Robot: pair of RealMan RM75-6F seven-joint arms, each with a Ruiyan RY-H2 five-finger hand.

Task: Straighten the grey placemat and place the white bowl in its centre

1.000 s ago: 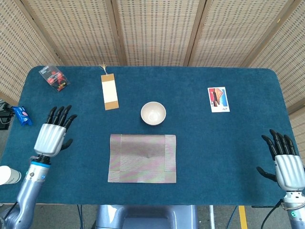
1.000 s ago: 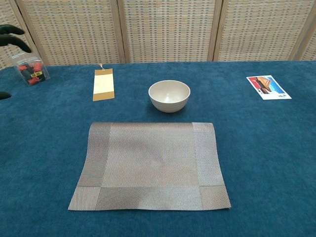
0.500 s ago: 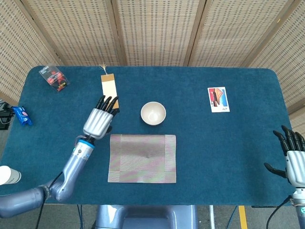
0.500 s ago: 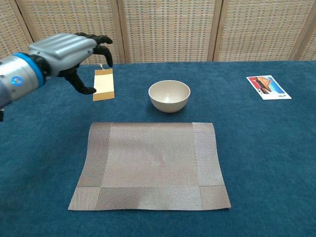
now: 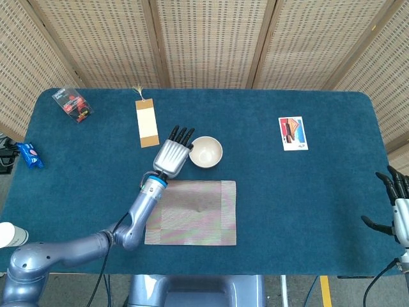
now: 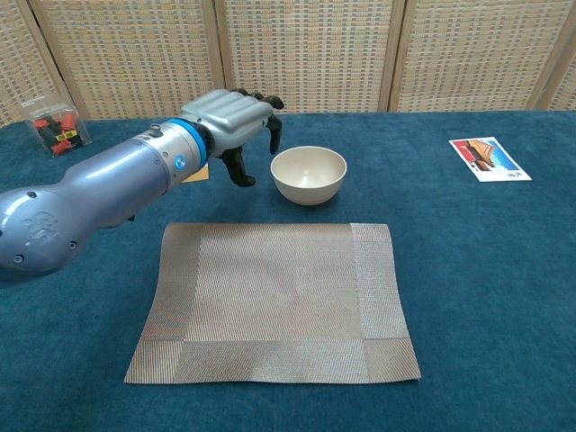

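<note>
Left hand (image 6: 232, 120), fingers spread and seemingly empty, hovers just beside white bowl (image 6: 309, 174).

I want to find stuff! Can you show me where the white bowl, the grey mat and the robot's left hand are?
white bowl (image 6: 309, 174), chest view, inside of the bowl.
grey placemat (image 6: 274, 297), chest view, middle of the weave.
left hand (image 5: 170, 156), head view, silver back of the hand.

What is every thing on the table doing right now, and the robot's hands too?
White bowl: upright, empty, behind the mat.
Grey placemat: flat, bare.
Left hand: open, beside the bowl.
Right hand: open, at the table's edge.
Bookmark: lying flat.
Picture card: lying flat.
</note>
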